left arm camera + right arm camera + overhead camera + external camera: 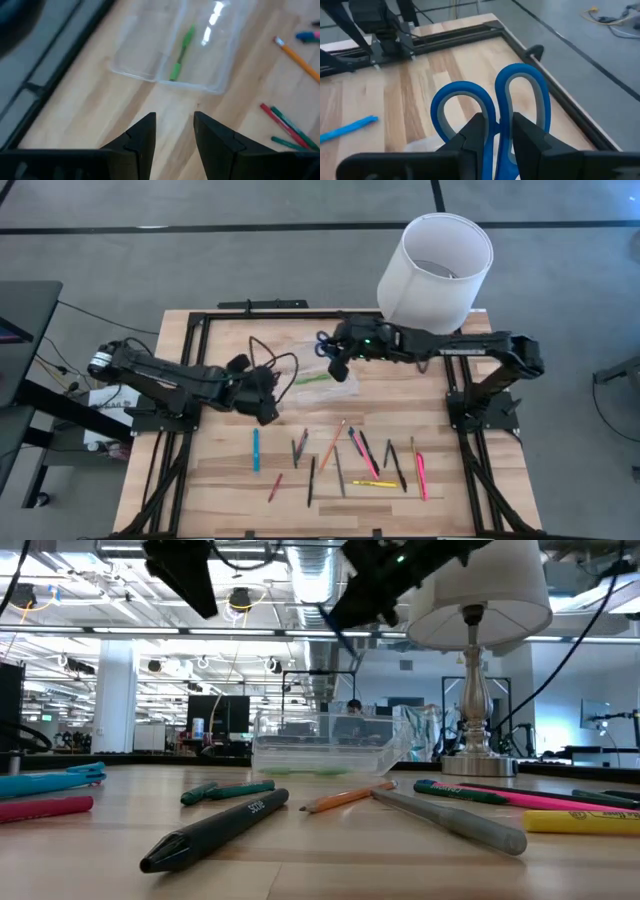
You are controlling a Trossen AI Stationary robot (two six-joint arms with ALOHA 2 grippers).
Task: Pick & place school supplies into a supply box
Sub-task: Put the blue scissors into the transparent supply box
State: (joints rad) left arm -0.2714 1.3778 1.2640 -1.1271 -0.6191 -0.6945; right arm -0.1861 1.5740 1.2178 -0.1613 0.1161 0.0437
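Observation:
The small blue-handled scissors [490,97] are in my right gripper [498,124], which is shut on them. It hovers over the far end of the clear supply box [322,372], with the scissors' loops [322,340] showing past it. The box lies flat on the table and holds one green pen [181,52]. My left gripper [175,134] is open and empty, above bare wood just to the left of the box [172,47]; in the high view the left gripper [264,398] is near the table's middle. Several pens and pencils [345,455] lie toward the near edge. My right gripper pinches the scissors between its two fingers, just below where the two blue handle loops [496,107] meet. The loops stick out beyond the fingertips. The scissors are lifted clear of the table; the gripper itself hides the blades.
A white-shaded lamp [438,268] stands at the far right corner, close to my right arm. A blue pen [256,450] and a pink marker [421,475] lie among the loose supplies [235,815] by the near edge. A black frame [200,330] borders the tabletop.

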